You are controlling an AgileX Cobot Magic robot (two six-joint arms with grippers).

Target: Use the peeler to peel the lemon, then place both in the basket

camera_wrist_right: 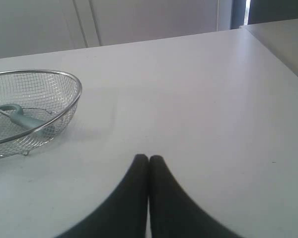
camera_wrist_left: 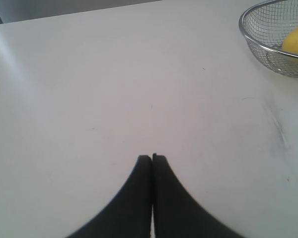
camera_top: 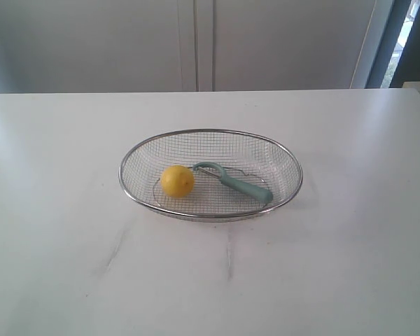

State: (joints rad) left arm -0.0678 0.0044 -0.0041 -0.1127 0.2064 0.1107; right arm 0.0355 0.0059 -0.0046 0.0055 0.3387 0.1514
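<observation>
The silver wire-mesh basket [camera_top: 211, 132] sits in the middle of the white table. Inside it the yellow lemon [camera_top: 177, 180] lies at the left, and the teal peeler [camera_top: 241, 185] lies beside it with its hooked head towards the lemon. The left wrist view catches the basket rim [camera_wrist_left: 246, 30] and the lemon [camera_wrist_left: 297, 40]; the right wrist view shows the basket [camera_wrist_right: 74, 101] and the peeler [camera_wrist_right: 27, 120]. My left gripper [camera_wrist_left: 152, 157] and right gripper [camera_wrist_right: 148, 157] are both shut and empty, above bare table, well away from the basket. Neither arm appears in the exterior view.
The white table [camera_top: 70, 210] spreads wide around the basket, with faint grey scuff marks [camera_top: 115, 248] in front of it. Pale cabinet doors [camera_top: 196, 42] stand behind the far edge. A second tabletop edge [camera_wrist_right: 283, 34] lies off to the right.
</observation>
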